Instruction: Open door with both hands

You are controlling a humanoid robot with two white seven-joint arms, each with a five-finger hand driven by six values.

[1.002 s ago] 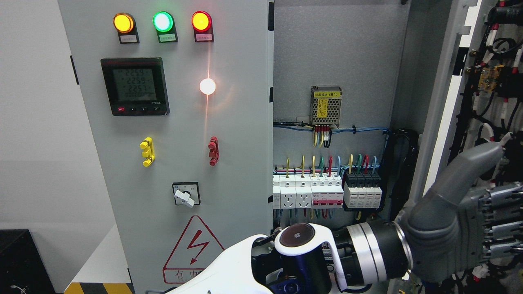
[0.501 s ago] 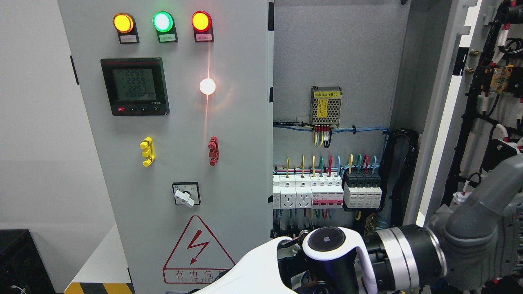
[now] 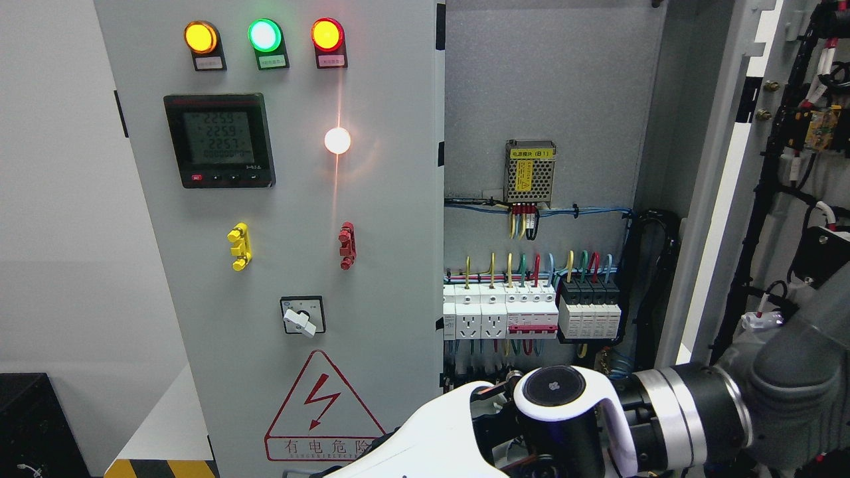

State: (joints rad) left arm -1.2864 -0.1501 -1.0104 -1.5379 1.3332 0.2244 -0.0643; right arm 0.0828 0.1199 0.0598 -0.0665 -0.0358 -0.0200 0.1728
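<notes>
From the head view, the electrical cabinet (image 3: 544, 99) stands with its right door (image 3: 764, 166) swung wide open at the far right edge, its inner face strung with black cable looms and small parts. The left door (image 3: 285, 199) is shut, carrying three lit lamps (image 3: 264, 35), a digital meter (image 3: 219, 139), a yellow handle (image 3: 239, 247), a red handle (image 3: 346, 245), a rotary switch (image 3: 302, 316) and a triangular shock warning sign (image 3: 323, 405). Inside, a row of breakers (image 3: 531, 312) sits below a small power supply (image 3: 529, 172). The left arm reaches across the bottom, and its grey left hand (image 3: 793, 372) lies at the lower right against the open door; its fingers run out of frame, so I cannot tell whether it grips.
</notes>
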